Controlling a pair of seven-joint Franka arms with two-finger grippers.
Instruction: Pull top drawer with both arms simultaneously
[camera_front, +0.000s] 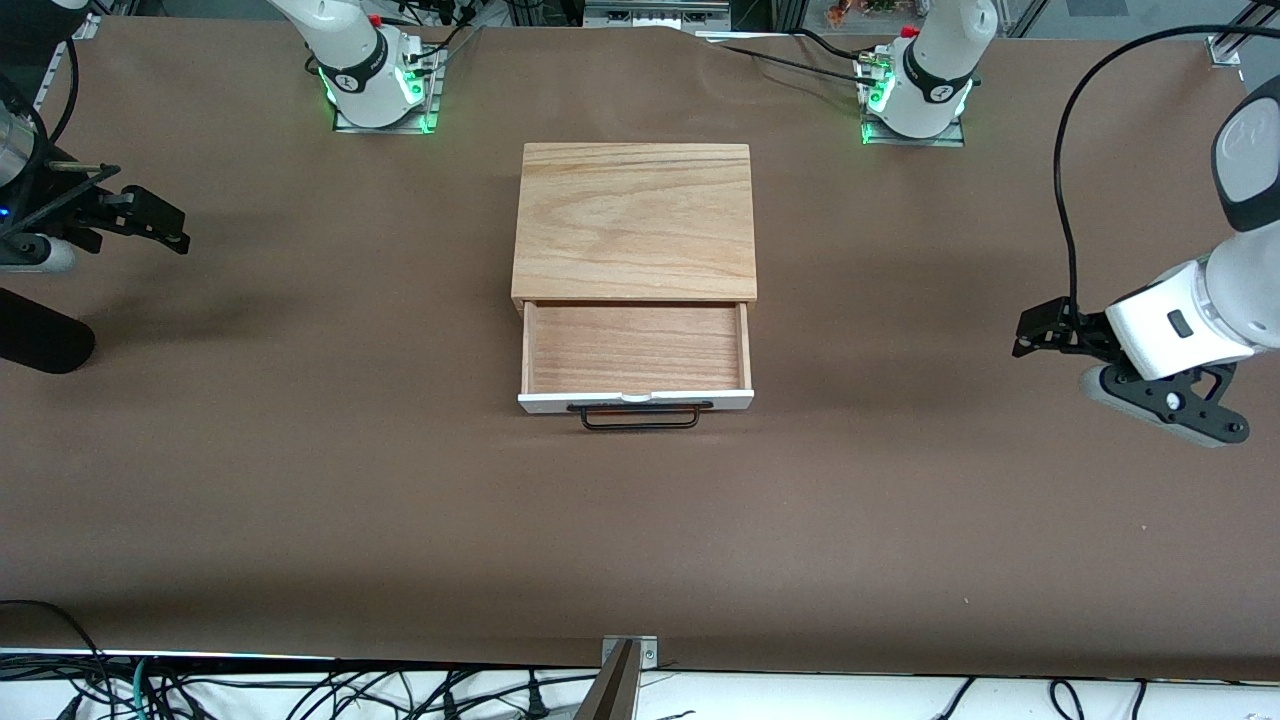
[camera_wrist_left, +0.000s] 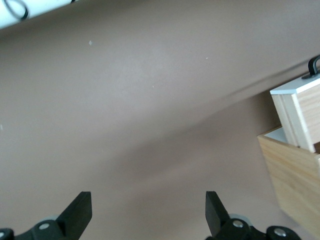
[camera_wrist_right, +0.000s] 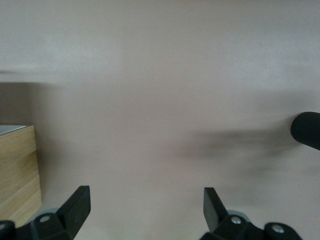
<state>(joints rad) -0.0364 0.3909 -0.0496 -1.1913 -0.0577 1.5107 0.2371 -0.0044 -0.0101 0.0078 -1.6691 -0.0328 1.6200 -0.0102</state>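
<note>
The top drawer (camera_front: 635, 348) stands pulled out of the light oak cabinet (camera_front: 634, 220), its wood tray empty. Its white front (camera_front: 560, 401) and black wire handle (camera_front: 640, 415) face the front camera. My left gripper (camera_front: 1030, 335) hangs open over bare table toward the left arm's end, well apart from the drawer. My right gripper (camera_front: 172, 228) hangs open over bare table toward the right arm's end, also well apart from it. The left wrist view shows open left gripper (camera_wrist_left: 148, 210), with the drawer (camera_wrist_left: 300, 107) and cabinet (camera_wrist_left: 292, 175) at its edge. The right wrist view shows open right gripper (camera_wrist_right: 146, 207) and a cabinet corner (camera_wrist_right: 17, 170).
A brown mat (camera_front: 300, 480) covers the table. A black rounded cylinder (camera_front: 40, 342) juts in near the right gripper, also seen as the cylinder's end (camera_wrist_right: 306, 130) in the right wrist view. Both arm bases (camera_front: 375, 85) (camera_front: 915, 95) stand along the table's edge. Cables lie along the edge nearest the front camera.
</note>
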